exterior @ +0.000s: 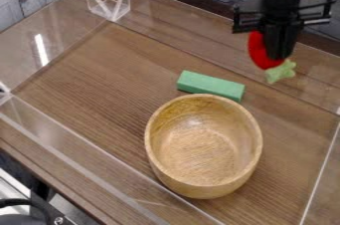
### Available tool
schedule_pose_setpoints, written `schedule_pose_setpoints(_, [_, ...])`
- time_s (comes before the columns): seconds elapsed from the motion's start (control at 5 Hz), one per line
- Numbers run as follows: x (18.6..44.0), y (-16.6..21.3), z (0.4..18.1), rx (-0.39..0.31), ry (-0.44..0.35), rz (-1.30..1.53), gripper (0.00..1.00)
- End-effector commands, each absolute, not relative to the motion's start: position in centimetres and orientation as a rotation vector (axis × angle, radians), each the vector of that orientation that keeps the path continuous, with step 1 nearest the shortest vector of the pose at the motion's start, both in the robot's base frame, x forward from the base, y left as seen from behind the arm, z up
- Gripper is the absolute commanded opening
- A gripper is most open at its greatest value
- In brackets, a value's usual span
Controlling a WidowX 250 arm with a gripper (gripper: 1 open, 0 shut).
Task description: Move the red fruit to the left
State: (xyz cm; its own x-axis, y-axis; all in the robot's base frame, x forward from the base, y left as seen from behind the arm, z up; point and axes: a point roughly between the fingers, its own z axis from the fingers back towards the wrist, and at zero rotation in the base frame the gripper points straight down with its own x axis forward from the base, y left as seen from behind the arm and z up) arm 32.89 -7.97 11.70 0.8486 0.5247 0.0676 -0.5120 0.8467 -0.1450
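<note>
The red fruit (263,52), a small glossy strawberry with a pale green cap (280,71) at its lower right, hangs in the air above the wooden table at the upper right. My gripper (272,42) comes straight down from the top edge and is shut on the red fruit, its black fingers covering part of the fruit's right side. The fruit is clear of the table surface, above and to the right of the green block.
A flat green rectangular block (212,86) lies mid-table. A large wooden bowl (204,144) stands in front of it. Clear plastic walls (54,119) fence the table, and a clear folded stand (109,3) sits at the back left.
</note>
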Motion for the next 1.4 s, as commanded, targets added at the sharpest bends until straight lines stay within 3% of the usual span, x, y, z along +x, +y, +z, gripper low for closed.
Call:
schedule_pose_setpoints(0.0, [32.4,-7.6,14.9,-0.178,-0.179,0.556,0.00])
schedule_pose_setpoints(1.2, [30.0,-7.0,15.6,-0.212,-0.143,0.601,0.00])
